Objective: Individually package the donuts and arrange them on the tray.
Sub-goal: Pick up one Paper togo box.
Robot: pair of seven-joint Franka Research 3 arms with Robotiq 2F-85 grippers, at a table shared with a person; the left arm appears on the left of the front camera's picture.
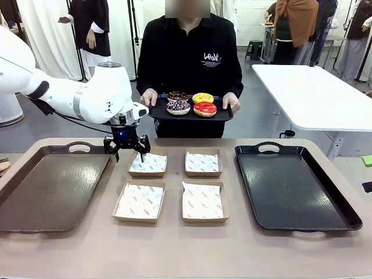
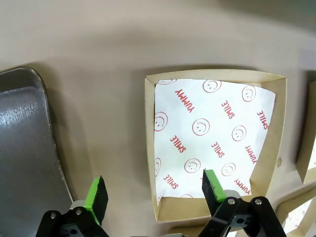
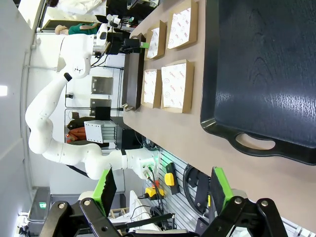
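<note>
A person at the far side holds a small black serving tray (image 1: 224, 116) bearing the donuts: chocolate-brown (image 1: 178, 96), yellow (image 1: 203, 97), purple (image 1: 178, 107) and red (image 1: 204, 108). My left gripper (image 1: 127, 149) hangs open just above the table, at the left rim of the far-left paper-lined box (image 1: 147, 163). In the left wrist view the gripper (image 2: 155, 195) straddles that box's (image 2: 212, 133) left wall, with nothing between its green pads (image 2: 96, 197). My right gripper (image 3: 163, 190) stands open and empty off the table's edge, facing the large black tray (image 3: 261, 74).
Four open cardboard boxes sit mid-table, among them the far right (image 1: 203, 162), near left (image 1: 139, 201) and near right (image 1: 202, 201). A brown tray (image 1: 52, 186) lies at the left, a black tray (image 1: 293, 186) at the right. A white table (image 1: 314, 93) stands behind.
</note>
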